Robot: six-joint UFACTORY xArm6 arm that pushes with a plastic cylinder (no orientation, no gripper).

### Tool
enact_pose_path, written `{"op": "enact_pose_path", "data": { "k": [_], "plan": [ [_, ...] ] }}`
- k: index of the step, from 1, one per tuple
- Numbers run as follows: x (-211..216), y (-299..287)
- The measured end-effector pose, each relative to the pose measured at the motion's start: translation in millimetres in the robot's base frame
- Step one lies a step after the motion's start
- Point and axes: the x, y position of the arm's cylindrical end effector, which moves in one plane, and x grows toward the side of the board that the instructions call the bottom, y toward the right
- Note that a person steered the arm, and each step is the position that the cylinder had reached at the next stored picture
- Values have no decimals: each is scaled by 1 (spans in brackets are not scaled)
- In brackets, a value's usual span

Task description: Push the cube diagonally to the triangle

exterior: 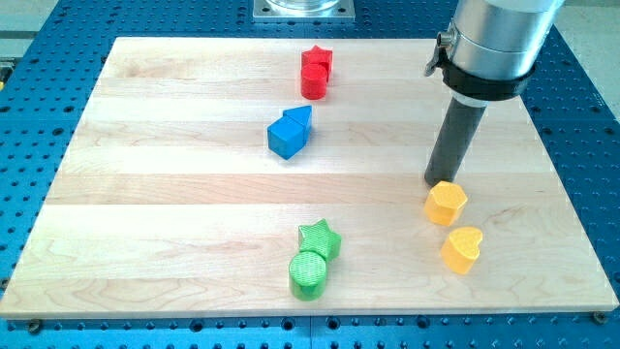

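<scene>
A blue cube [285, 139] sits left of the board's middle, touching a blue triangle [300, 117] at its upper right. My tip [438, 182] is far to the view's right of them, resting against the upper left edge of a yellow hexagon block [446, 203]. The rod rises from there to the arm's grey body at the view's top right.
A red star [319, 60] and a red cylinder [313, 81] stand together near the view's top. A green star [320, 237] and a green cylinder [308, 273] stand together near the bottom. A yellow heart [462, 248] lies below the hexagon. The wooden board [145, 194] lies on a blue perforated table.
</scene>
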Motion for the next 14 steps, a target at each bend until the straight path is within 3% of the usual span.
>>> {"op": "enact_pose_path", "data": {
  "k": [2,4,5,6,7,8,10,11,13,14],
  "plan": [
    [1,-25],
    [2,-203],
    [-52,-230],
    [-68,-174],
    [-51,-125],
    [-43,-146],
    [-35,-53],
    [-81,-61],
    [-45,-42],
    [-37,-94]
  ]
}}
